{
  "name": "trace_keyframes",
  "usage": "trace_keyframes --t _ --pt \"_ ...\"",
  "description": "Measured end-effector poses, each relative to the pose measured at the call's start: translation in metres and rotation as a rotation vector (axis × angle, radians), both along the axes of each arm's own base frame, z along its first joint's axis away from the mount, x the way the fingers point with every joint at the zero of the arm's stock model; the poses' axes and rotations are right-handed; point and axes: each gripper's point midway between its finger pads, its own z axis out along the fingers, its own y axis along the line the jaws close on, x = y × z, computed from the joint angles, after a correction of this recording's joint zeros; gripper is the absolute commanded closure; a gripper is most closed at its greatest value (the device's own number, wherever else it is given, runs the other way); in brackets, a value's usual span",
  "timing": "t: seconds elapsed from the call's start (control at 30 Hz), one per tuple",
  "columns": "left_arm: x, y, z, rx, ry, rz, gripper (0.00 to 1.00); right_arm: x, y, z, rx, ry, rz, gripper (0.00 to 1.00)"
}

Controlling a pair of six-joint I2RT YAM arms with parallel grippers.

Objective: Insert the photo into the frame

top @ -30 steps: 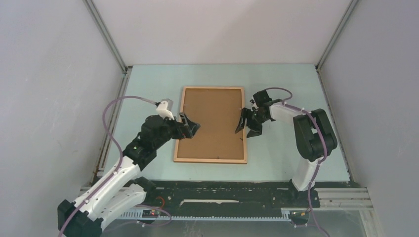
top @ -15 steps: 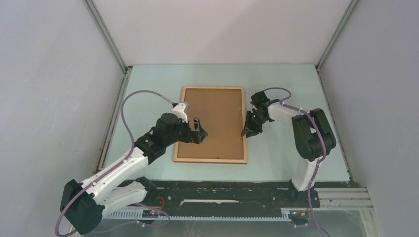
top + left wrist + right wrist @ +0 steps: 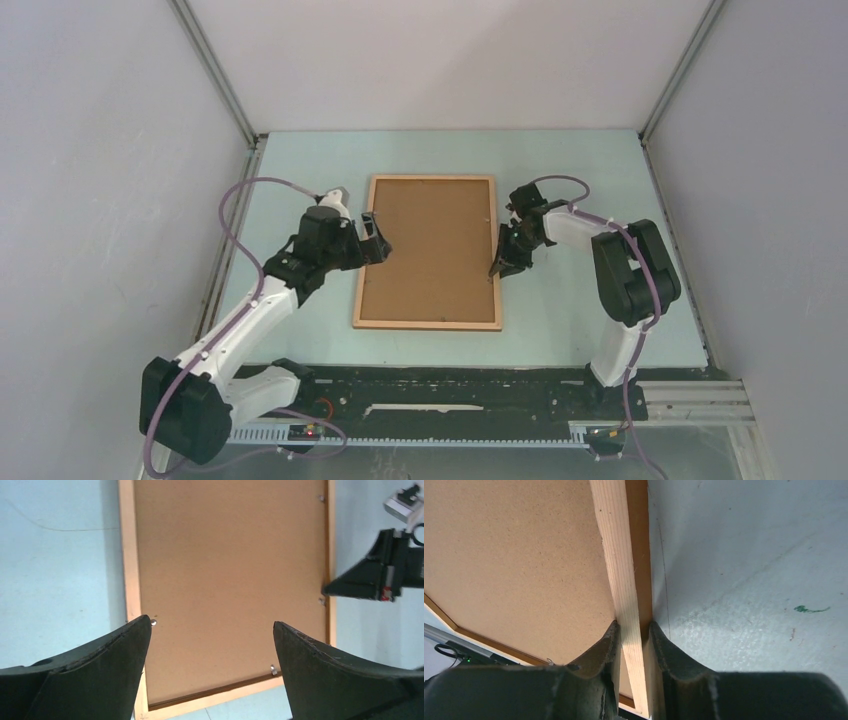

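The frame (image 3: 427, 324) lies flat in the middle of the table with its back up, and a plain brown backing board (image 3: 430, 250) fills it. The photo is out of view. My right gripper (image 3: 500, 262) is shut on the frame's right rail (image 3: 616, 540), one finger on each side of the wood (image 3: 633, 626). My left gripper (image 3: 374, 240) hovers open over the frame's left rail (image 3: 128, 555). Its fingers stand wide apart (image 3: 211, 625) with nothing between them.
Small metal tabs (image 3: 153, 622) sit along the inner edge of the frame and hold the backing board (image 3: 225, 570). Grey enclosure walls (image 3: 120, 150) close in the pale blue table (image 3: 580, 180) on three sides. A green mark (image 3: 809, 609) lies on the table right of the frame.
My right gripper has closed from wide open onto the frame's right rail. My left gripper swung out over the board, then drew back to the frame's left edge, staying open.
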Motion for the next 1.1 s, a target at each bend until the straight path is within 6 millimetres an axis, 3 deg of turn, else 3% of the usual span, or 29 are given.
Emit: trace_keyframes --t 0.1,0.23,0.33,0.43,0.6,0.8,1.1 --pt "-0.003 -0.01 0.004 -0.049 0.004 -0.047 0.0 0.002 -0.003 0.001 -0.002 -0.008 0.001 1.0" --pt "-0.014 -0.044 0.016 -0.101 -0.033 -0.182 0.0 0.002 -0.007 0.002 0.005 -0.004 0.001 1.0" --pt "-0.035 -0.079 0.015 -0.086 -0.05 -0.327 0.0 -0.001 -0.009 0.003 0.007 0.013 -0.001 1.0" --pt "-0.064 -0.112 0.001 -0.03 -0.039 -0.48 0.0 -0.002 -0.01 0.005 0.011 0.024 -0.006 1.0" --pt "-0.094 -0.153 -0.007 0.089 -0.073 -0.66 0.0 0.002 -0.013 0.01 0.032 0.033 -0.046 1.0" --pt "-0.098 -0.178 -0.001 0.209 -0.176 -0.717 0.0 0.008 -0.017 0.026 0.055 0.019 -0.124 1.0" --pt "-0.125 -0.197 -0.023 0.472 -0.277 -0.823 0.0 0.011 -0.012 0.036 0.117 0.061 -0.221 1.0"
